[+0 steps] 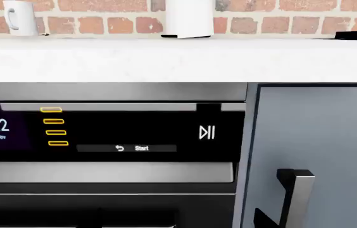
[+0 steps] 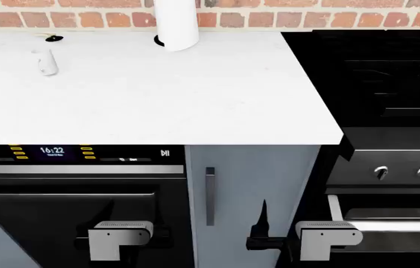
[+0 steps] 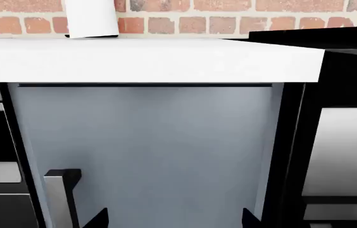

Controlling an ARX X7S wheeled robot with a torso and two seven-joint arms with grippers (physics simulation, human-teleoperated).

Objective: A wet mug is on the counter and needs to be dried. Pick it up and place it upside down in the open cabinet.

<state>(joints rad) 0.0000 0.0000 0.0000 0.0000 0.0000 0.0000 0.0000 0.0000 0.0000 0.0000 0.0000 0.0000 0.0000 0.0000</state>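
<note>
The small white mug (image 2: pixel 44 61) stands upright at the far left back of the white counter (image 2: pixel 195 95), close to the brick wall. In the left wrist view the mug (image 1: pixel 19 16) shows beyond the counter's front edge (image 1: pixel 165 61). Both grippers hang low in front of the counter, well below its top and far from the mug. My left gripper (image 1: pixel 178 221) faces the black oven, with one dark fingertip (image 1: pixel 264 219) showing far to the side. My right gripper (image 3: pixel 173 221) is open and empty, facing a grey cabinet door (image 3: pixel 159 152). No open cabinet is in view.
A tall white paper-towel roll (image 2: pixel 176 25) stands at the back of the counter. The black stove top (image 2: pixel 374 72) adjoins the counter's right end. Below are the oven with its lit display (image 2: pixel 52 151) and the closed grey door with a vertical handle (image 2: pixel 210 195).
</note>
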